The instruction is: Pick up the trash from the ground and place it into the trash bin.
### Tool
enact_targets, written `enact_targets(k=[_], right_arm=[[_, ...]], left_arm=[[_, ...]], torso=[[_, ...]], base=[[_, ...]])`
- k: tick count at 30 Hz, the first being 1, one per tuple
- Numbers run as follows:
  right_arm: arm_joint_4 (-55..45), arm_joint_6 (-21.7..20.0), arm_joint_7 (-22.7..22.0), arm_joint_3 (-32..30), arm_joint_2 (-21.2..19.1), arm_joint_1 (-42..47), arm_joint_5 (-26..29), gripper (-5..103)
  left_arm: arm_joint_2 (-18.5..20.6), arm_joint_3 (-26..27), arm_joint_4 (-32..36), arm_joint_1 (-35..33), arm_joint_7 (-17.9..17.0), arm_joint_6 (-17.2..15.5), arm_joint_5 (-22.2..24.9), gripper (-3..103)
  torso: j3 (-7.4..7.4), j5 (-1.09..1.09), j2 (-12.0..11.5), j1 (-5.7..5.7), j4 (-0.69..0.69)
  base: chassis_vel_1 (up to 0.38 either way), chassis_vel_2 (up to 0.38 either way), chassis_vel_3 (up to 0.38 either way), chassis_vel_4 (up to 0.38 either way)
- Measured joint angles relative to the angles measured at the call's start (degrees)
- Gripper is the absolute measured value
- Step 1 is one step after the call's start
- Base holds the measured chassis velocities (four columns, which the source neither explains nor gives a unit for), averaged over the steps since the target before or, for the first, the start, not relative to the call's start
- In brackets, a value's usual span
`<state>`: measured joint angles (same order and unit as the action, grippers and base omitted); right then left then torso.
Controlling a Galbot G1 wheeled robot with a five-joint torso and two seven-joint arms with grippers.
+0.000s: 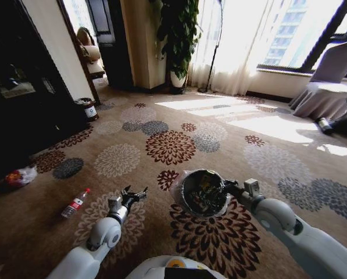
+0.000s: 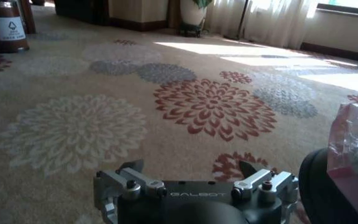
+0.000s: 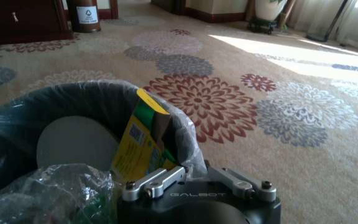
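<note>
R gripper [image 1: 226, 187] jaws clamp trash bin [image 1: 203, 192] rim; L gripper [image 1: 134, 193] jaws spread, bottle [image 1: 75, 203] left of it.

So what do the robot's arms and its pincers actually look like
Both arms have smooth, rounded white-grey shells ending in grey metal wrists. The left pincer and right pincer are dark, with black bodies, silver bolted finger linkages and black tips. Each wrist view shows "GALBOT" lettered on the black housing.

Sunlight from tall windows [image 1: 289, 29] falls across a flower-patterned carpet [image 1: 171, 146] beside dark cabinets [image 1: 22, 87].
</note>
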<state>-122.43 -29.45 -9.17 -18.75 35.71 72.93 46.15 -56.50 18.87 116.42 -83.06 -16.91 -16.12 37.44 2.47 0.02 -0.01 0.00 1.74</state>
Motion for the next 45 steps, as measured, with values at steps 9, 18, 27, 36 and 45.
enact_targets(k=[9, 18, 27, 36, 45], right_arm=[[0.0, 0.0, 0.0, 0.0, 0.0, -0.1, 0.0, 1], [0.0, 0.0, 0.0, 0.1, 0.0, -0.1, 0.0, 1], [0.0, 0.0, 0.0, 0.1, 0.0, -0.1, 0.0, 1], [0.0, 0.0, -0.1, 0.1, 0.0, -0.2, 0.1, 1], [0.0, 0.0, -0.1, 0.1, 0.0, -0.2, 0.1, 1]], left_arm=[[0.0, 0.0, 0.0, 0.0, 0.0, 0.0, 0.0, 100], [0.0, 0.0, -0.1, 0.1, 0.0, 0.0, 0.0, 100], [0.0, 0.0, 0.0, 0.1, 0.0, 0.0, 0.1, 100], [0.1, 0.0, 0.0, 0.1, 0.1, 0.0, 0.1, 100], [0.1, 0.0, 0.0, 0.1, 0.1, 0.0, 0.1, 100]], torso=[[-0.01, -0.03, 0.0, 0.0, -0.03], [0.0, -0.06, 0.0, 0.0, 0.01], [0.0, 0.03, 0.0, 0.0, -0.06], [0.0, -0.02, 0.0, 0.0, 0.0], [0.0, -0.02, 0.0, 0.0, -0.02]], base=[[0.341, 0.354, -0.346, -0.357], [0.304, 0.296, -0.284, -0.296], [0.029, 0.02, -0.013, -0.027], [-0.003, -0.008, 0.002, 0.002], [0.0, 0.0, 0.0, 0.0]])
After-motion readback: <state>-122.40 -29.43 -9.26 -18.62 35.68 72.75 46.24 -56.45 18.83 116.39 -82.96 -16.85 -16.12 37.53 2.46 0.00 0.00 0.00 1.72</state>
